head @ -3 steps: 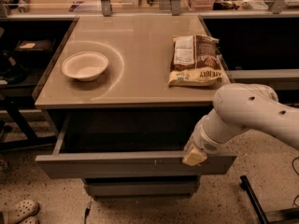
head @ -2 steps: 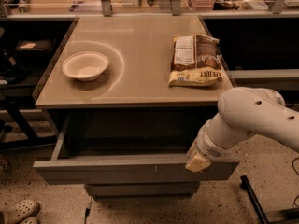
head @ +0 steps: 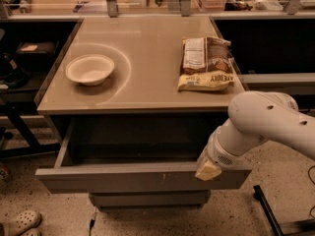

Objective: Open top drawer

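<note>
as the top drawer (head: 123,177) has slid further out toward 6 o'clock than a second ago, more of its dark inside now shows under the bench (head: 147,90) edge. the gripper (head: 207,169) sits at the top rim of the drawer front, near its 3 o'clock end; whether it is clamped on that rim or only hooked over it, i cannot tell. a white bowl (head: 90,69) lies at 9 o'clock on the bench, a snack bag (head: 205,63) at 3 o'clock. the opening looks well along, with perhaps some pull left.
</note>
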`<action>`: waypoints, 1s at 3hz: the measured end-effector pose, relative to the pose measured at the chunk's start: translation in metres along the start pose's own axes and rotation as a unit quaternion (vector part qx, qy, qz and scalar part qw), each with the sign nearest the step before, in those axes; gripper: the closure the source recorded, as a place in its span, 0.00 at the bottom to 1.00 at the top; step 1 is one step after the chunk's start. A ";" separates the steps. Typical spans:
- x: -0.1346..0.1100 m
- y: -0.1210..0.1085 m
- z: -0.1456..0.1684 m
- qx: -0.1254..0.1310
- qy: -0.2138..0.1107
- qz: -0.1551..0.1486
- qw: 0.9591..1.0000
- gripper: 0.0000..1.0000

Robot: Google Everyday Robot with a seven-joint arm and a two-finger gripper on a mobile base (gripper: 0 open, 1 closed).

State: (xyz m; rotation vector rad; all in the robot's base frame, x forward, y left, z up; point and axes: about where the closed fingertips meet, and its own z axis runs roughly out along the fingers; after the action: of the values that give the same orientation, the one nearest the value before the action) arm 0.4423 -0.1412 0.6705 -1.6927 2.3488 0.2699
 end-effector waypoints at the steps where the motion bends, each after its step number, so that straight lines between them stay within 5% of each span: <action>1: 0.006 0.007 0.001 -0.008 0.008 0.003 1.000 1.00; 3: 0.011 0.024 -0.002 -0.018 0.015 0.009 1.000 1.00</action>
State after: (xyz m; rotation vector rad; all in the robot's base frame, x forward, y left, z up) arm 0.4163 -0.1443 0.6698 -1.7043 2.3954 0.2953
